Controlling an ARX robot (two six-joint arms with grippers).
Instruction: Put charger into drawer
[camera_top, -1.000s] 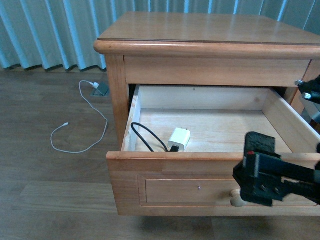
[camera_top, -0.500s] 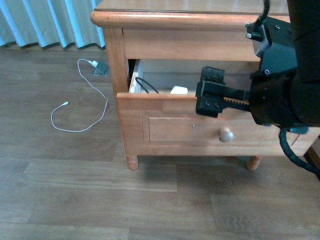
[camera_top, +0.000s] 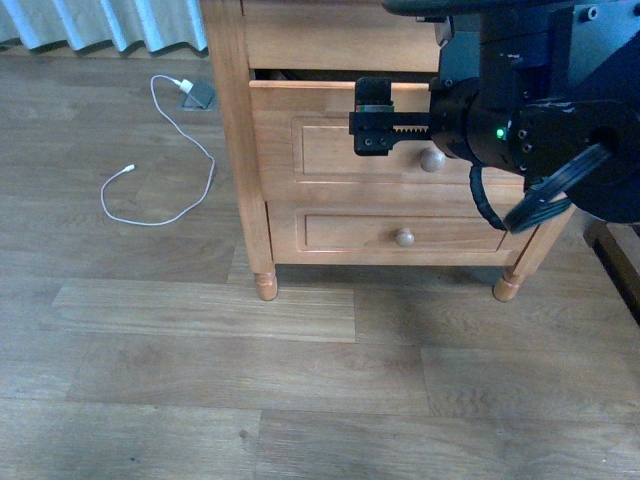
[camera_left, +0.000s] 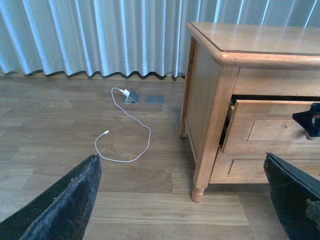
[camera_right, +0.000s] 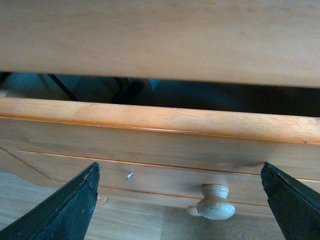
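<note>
On the wood-plank floor (camera_top: 200, 380) before the curtains (camera_left: 100, 35), the drawer (camera_top: 330, 140) stands nearly shut just ahead of your spread, empty right gripper (camera_right: 180, 200). The charger is unseen, presumably inside. Press squarely above the knob (camera_right: 215, 201).

White cable (camera_top: 160, 190) on wood floor (camera_top: 200, 380)

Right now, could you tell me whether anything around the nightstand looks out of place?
The drawer is not fully shut: a dark gap remains above its front. A white cable lies loose on the floor beside the nightstand. Nothing looks damaged.
</note>
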